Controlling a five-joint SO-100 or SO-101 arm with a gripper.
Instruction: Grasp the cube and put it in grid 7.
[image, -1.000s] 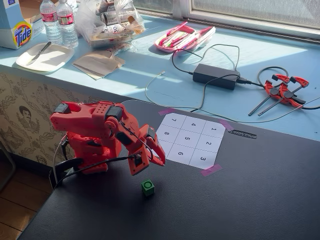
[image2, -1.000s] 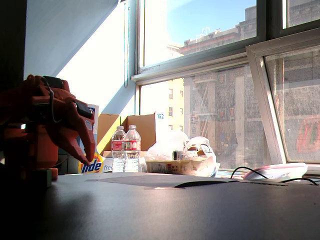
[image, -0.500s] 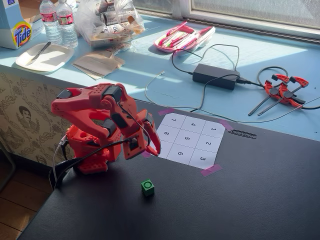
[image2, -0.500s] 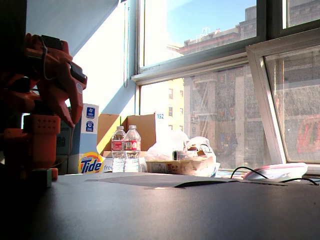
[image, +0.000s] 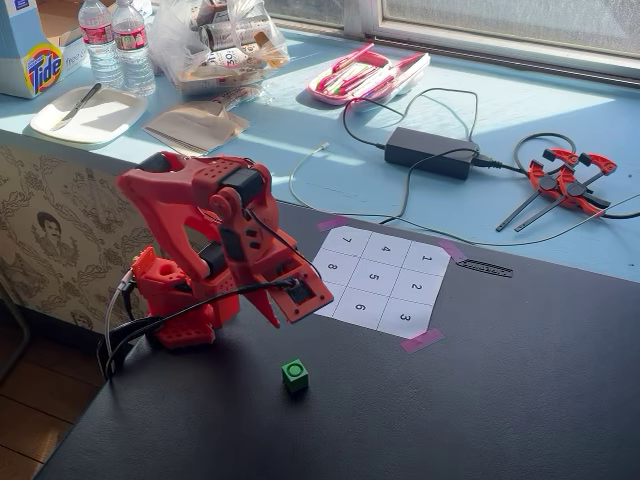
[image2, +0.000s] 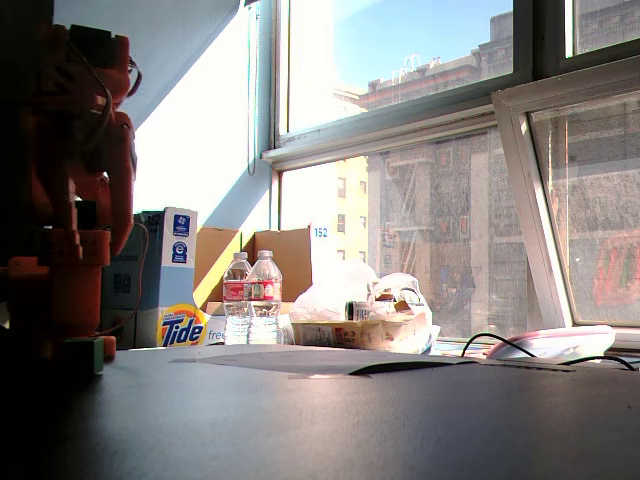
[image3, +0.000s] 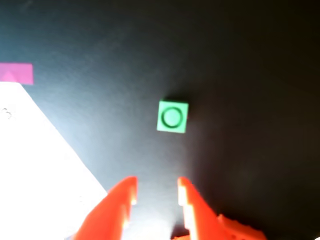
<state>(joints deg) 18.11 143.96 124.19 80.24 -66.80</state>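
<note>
Cube (image3: 173, 116) on black table (image3: 250, 60), centre of wrist view, free of contact. Gripper (image3: 156, 192) at bottom edge, jaws parted narrowly, empty, apart from cube. Cube lies straight ahead of fingertips, slightly right of gap. Grid 7 (image: 347, 239) upper-left corner of sheet, fixed view.

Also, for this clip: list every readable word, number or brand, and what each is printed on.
"Tide": detergent box, also in another fixed view.
"1" to "8": cells of the grid sheet; "7" marks grid 7; ninth cell hidden by the arm.
"152": sign by the window.
Bottle labels: too small to read.
</note>
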